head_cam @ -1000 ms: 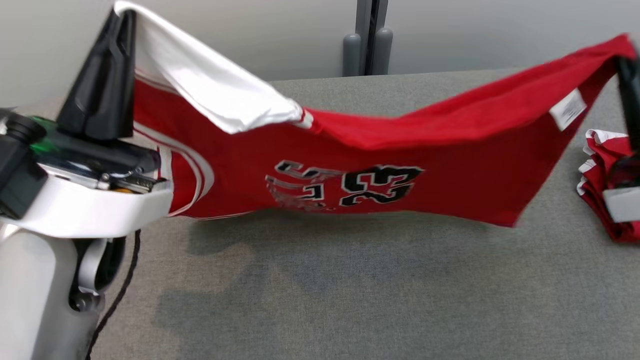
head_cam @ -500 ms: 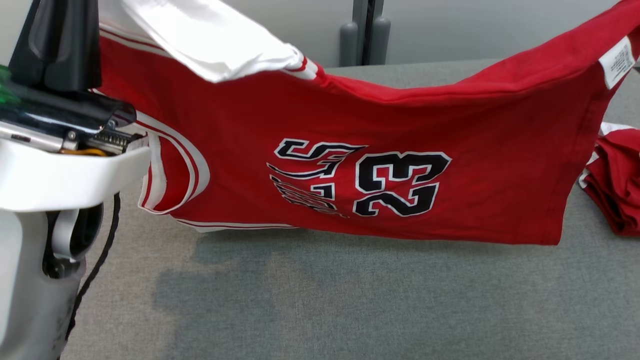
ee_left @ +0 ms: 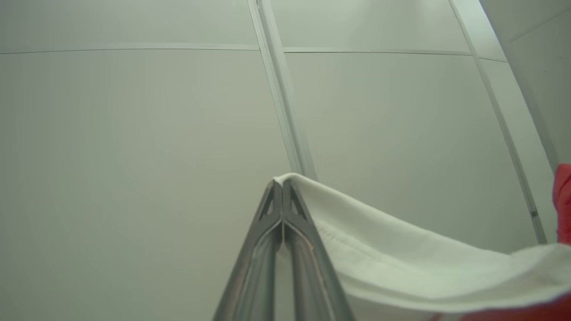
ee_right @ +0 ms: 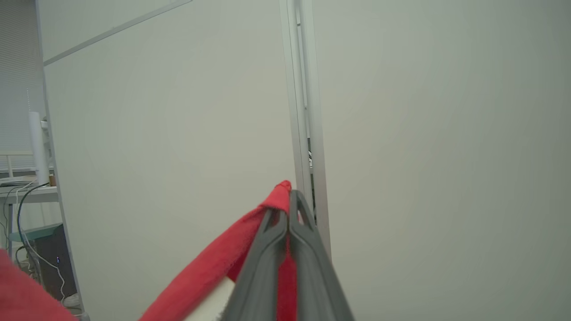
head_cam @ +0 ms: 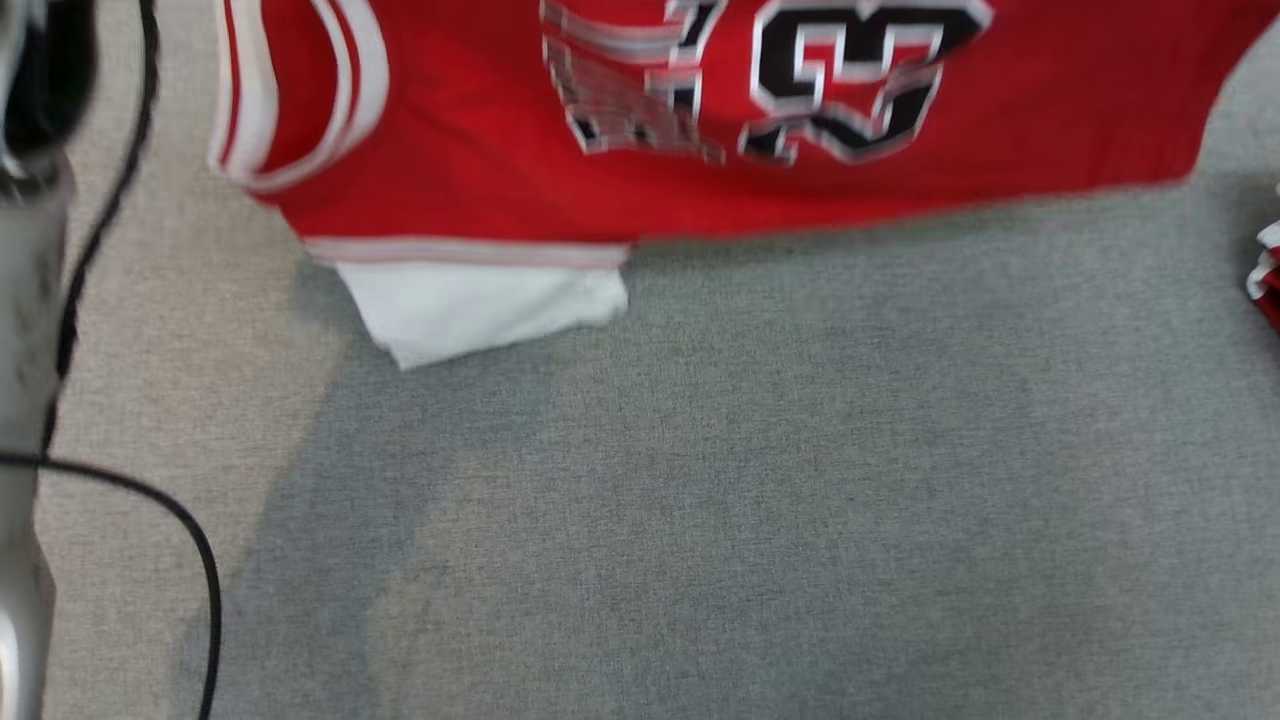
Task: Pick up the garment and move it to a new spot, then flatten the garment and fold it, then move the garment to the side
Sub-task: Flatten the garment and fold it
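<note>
Your left gripper (ee_left: 282,183) is clamped all the way down, with a white hem of the garment (head_cam: 450,170) nipped right at the fingertips. Same deal on the right gripper (ee_right: 287,196): closed tight on a red corner that pokes out just past the tips. Both point up at the wall panels (ee_left: 134,133), so my guess is you've got the thing held high and wide on purpose, letting the weight pull the wrinkles out before you lay it down.

From the head camera, the jersey hangs as one broad red sheet across the top of the view, number print (head_cam: 770,90) facing you. A white flap (head_cam: 480,305) dangles below the red bottom edge on the left. I can't tell if that flap is touching the grey table (head_cam: 750,500) or just above it.

There's plenty of bare table in front for the flatten step. Just mind the other red bundle (head_cam: 1268,280) at the far right edge and the black cable (head_cam: 205,570) on your left side.
</note>
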